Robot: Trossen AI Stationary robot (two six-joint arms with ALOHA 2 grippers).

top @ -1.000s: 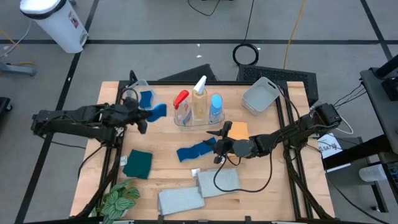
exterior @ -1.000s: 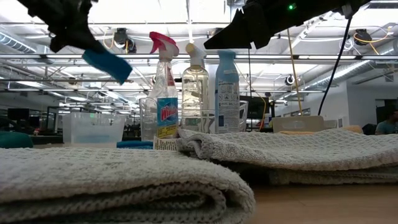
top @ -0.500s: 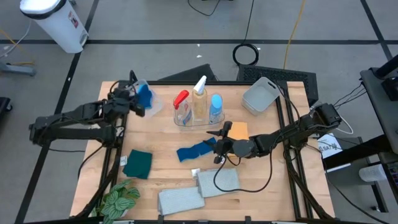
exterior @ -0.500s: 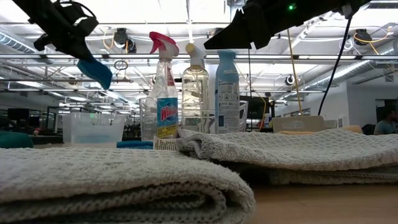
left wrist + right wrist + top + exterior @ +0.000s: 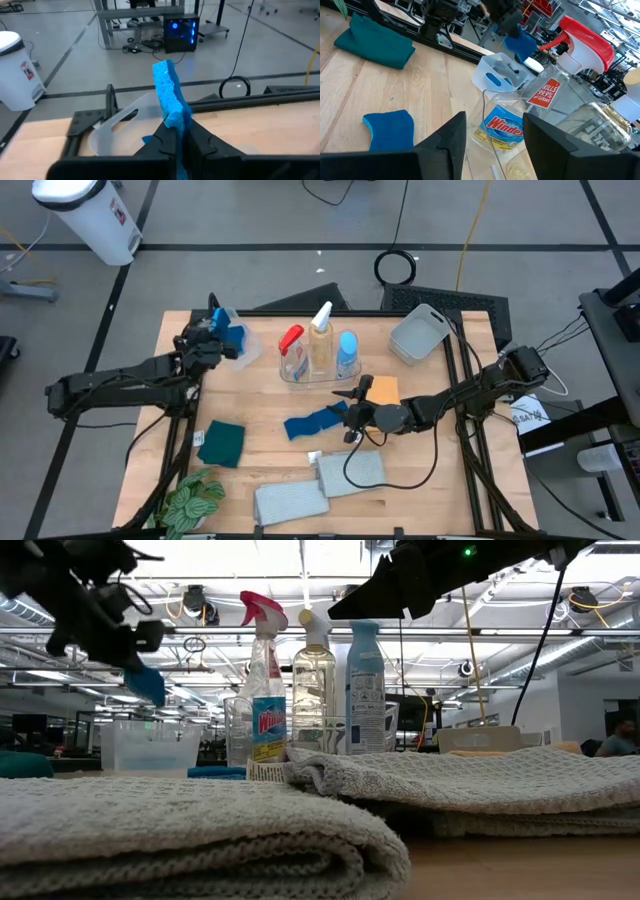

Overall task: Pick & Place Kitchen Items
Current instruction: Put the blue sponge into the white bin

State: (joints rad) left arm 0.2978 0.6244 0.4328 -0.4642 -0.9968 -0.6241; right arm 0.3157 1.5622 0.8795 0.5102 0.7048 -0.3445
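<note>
My left gripper is shut on a blue sponge above the clear tub at the table's far left. In the low view the sponge hangs just above that tub. Another blue piece lies in the tub. My right gripper is open and empty at mid-table, over the right end of the blue cloth. The red-trigger bottle, white-trigger bottle and blue-capped bottle stand in a clear tray. The orange sponge lies beside my right gripper. My left gripper pinches one end of the blue sponge between its two fingers, on its two flat faces. The rest of the sponge sticks out past the fingertips. It is lifted clear, over the clear tub's opening.
A grey tub sits at the far right. A teal cloth lies at the near left. Two grey folded towels lie at the near edge, beside a green plant.
My left gripper has carried the blue sponge toward the table's far left corner, from beside the bottle tray to above the clear tub, and has gone down toward it. It stays shut on the sponge.
</note>
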